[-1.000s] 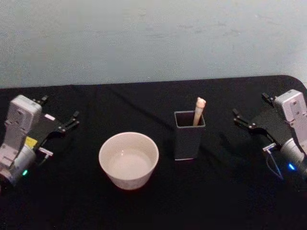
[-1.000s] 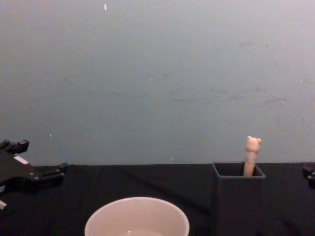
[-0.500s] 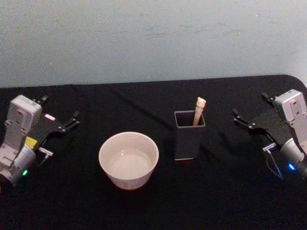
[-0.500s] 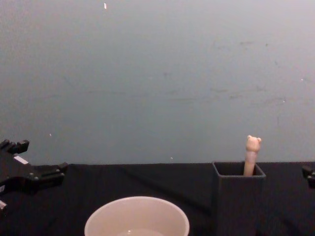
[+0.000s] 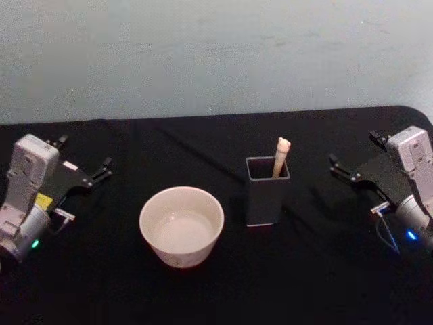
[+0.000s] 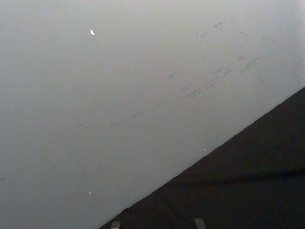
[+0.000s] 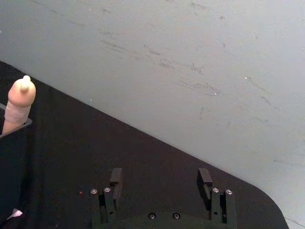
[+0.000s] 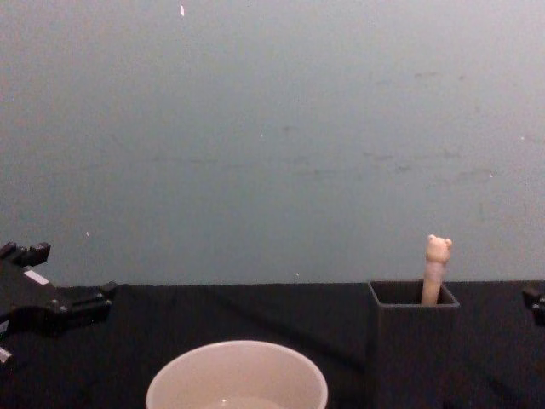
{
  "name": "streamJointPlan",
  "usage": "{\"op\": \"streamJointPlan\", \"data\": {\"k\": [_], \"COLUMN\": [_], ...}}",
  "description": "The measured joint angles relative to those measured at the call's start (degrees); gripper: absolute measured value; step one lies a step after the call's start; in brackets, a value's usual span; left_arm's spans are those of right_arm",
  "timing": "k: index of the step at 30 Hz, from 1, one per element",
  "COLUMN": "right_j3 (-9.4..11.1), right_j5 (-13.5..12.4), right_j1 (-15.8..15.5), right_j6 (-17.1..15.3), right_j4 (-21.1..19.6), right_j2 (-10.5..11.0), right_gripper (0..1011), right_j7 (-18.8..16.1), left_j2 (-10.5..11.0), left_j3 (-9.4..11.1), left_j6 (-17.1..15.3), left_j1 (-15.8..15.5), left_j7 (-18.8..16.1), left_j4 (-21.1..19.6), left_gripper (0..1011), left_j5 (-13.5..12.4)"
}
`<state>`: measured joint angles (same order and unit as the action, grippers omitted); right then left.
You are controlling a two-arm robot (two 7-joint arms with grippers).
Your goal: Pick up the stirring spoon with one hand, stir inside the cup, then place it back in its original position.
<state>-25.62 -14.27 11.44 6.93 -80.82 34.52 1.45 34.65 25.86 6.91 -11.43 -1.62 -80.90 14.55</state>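
Note:
The stirring spoon (image 5: 281,156) stands in the dark grey square holder (image 5: 266,193), its beige handle and bear head (image 8: 438,250) sticking out above the rim; its bowl is hidden inside. The handle top (image 7: 19,102) also shows in the right wrist view. Left of the holder sits the wide cream-white cup (image 5: 181,225), whose rim (image 8: 237,375) shows low in the chest view. My left gripper (image 5: 82,157) hangs open at the table's left side. On the right side, my right gripper (image 5: 352,157) is open, well apart from the holder, with nothing between its fingers (image 7: 116,177).
A black cloth covers the table (image 5: 216,277). Behind it runs a plain pale wall (image 5: 216,54). The table's rounded far-right corner (image 5: 416,112) lies just behind my right arm.

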Motion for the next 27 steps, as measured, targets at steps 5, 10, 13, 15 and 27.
{"op": "streamJointPlan", "data": {"k": [5,10,13,15,27], "right_j3": [0.81,2.07,3.76,4.42,7.17], "right_j5": [0.01,-2.04,-5.75,-7.17,-15.10], "right_j1": [0.05,-0.90,-2.72,-3.55,-8.61], "right_j6": [0.41,0.97,0.62,0.30,-2.76], "right_j4": [0.15,-1.18,-3.86,-5.11,-12.07], "right_j2": [-0.22,0.25,1.39,1.89,4.08], "right_gripper": [1003,1003,1003,1003,1003], "right_j7": [-1.54,-4.36,-8.09,-9.40,-18.69], "left_j2": [0.00,0.00,0.00,0.00,0.00], "left_j3": [0.00,0.00,0.00,0.00,0.00], "left_j6": [0.00,0.00,0.00,0.00,0.00], "left_j1": [0.00,0.00,0.00,0.00,0.00], "left_j7": [0.00,0.00,0.00,0.00,0.00], "left_j4": [0.00,0.00,0.00,0.00,0.00], "left_gripper": [1001,1001,1001,1001,1001], "left_j5": [0.00,0.00,0.00,0.00,0.00]}}
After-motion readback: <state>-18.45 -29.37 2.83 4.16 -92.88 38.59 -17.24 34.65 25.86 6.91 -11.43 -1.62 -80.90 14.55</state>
